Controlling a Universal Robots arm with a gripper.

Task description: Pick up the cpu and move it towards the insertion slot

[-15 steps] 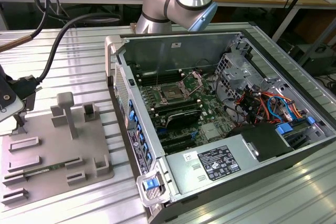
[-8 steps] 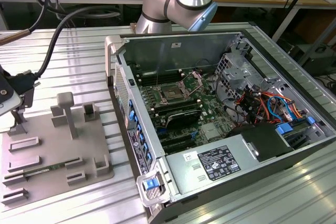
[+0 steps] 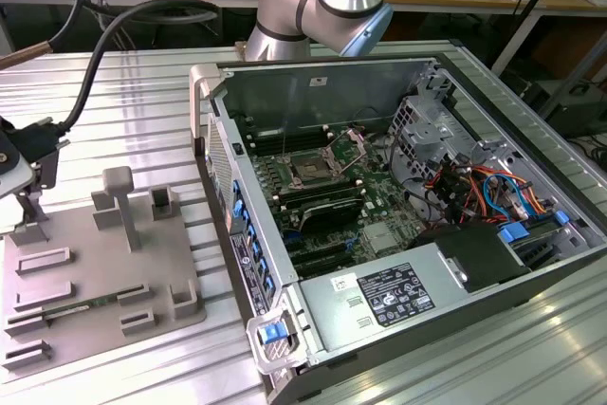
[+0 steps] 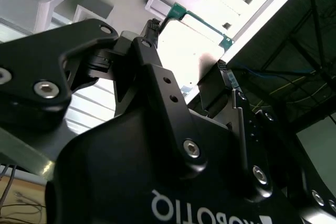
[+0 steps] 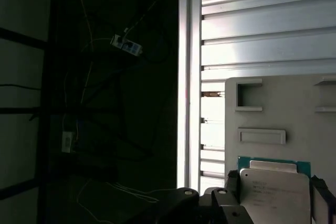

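Note:
The cpu is a flat square chip with a pale silvery face and a green rim. In both wrist views it sits between my gripper's two black fingers, which press on opposite edges of it. It also shows as a bright square cpu in my gripper. In the exterior view my gripper hangs at the far left, over the back corner of the grey fixture plate. The insertion slot, a silver-framed socket with a dark centre, lies inside the open computer case, well to the exterior view's right of my gripper.
The fixture plate carries raised blocks and posts. The case's grey side wall stands between plate and motherboard. Inside are black memory slots, a silver heatsink, a power supply and cable bundles. A thick black cable trails over the ribbed aluminium table.

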